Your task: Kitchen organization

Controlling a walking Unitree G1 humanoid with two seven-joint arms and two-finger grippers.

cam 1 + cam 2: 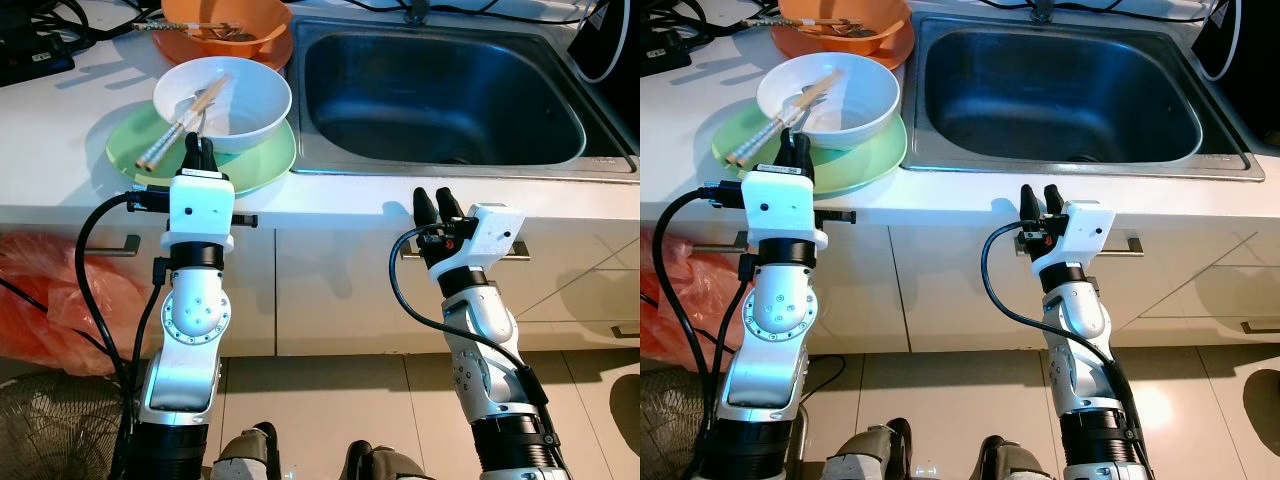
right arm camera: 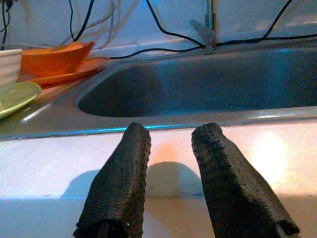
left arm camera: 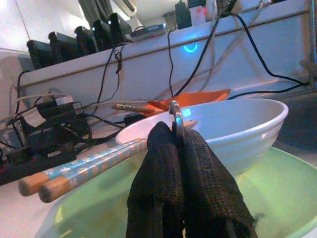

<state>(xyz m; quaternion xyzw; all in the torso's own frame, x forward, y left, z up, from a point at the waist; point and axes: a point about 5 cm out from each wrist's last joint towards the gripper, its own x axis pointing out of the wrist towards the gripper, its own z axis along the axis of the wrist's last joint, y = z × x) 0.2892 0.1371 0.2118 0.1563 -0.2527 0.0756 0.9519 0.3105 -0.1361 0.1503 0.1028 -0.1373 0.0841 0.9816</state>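
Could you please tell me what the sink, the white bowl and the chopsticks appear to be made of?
The sink looks like brushed stainless steel: grey, with dull sheen and soft reflections. The white bowl has a smooth, glossy finish, probably ceramic or melamine; I cannot tell which. The chopsticks look like wood, with bare tan tips and a pale blue patterned coating.
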